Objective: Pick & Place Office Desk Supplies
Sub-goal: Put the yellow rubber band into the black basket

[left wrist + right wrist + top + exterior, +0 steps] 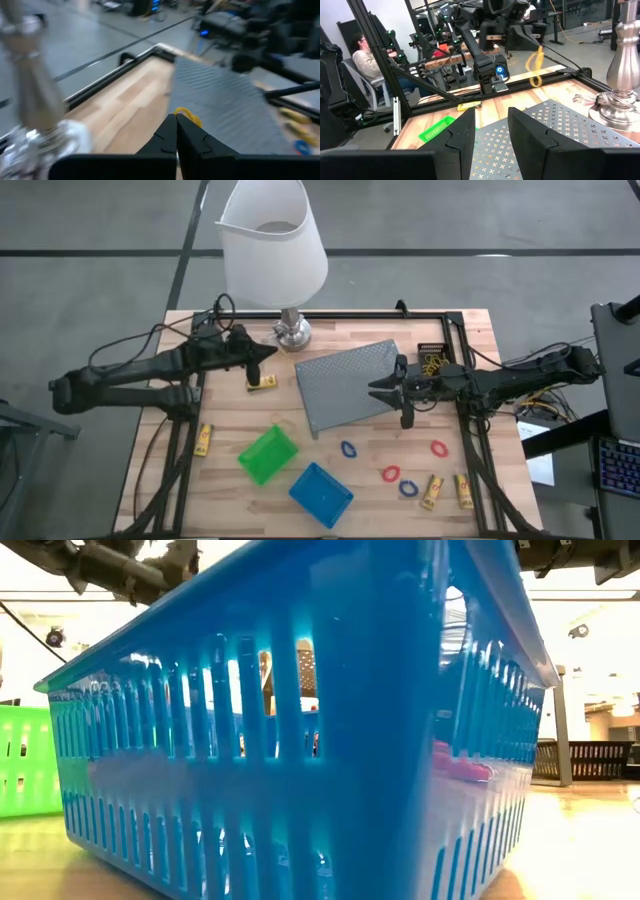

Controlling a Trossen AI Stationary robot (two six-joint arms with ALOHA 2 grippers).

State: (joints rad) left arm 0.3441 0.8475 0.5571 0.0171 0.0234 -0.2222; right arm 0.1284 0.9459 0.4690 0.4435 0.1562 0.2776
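My left gripper (272,355) hangs above the table's far left, beside the lamp base (292,332), shut on a thin yellow rubber band (536,65). My right gripper (378,388) stands open over the grey mesh tray (340,385), nothing between its fingers (490,117). A green bin (268,455) and a blue bin (320,493) stand near the front. A black bin (432,358) with rubber bands in it sits far right. Yellow sticks (262,383) (203,438) (432,490) and red and blue loops (391,473) (348,448) lie on the wood. My left gripper pinches the rubber band's top end (186,115) between its two shut fingertips (167,131). The fingers come nearly level, pointing toward the table's right. The band hangs below them as a slack loop (535,75), lifted clear of the table.
The white-shaded lamp (275,240) rises close behind my left gripper. The blue bin (300,740) fills the low view, with the green bin (25,760) at its left. A black frame (455,315) runs along the table's far and right edges. A person (365,62) sits beyond the table.
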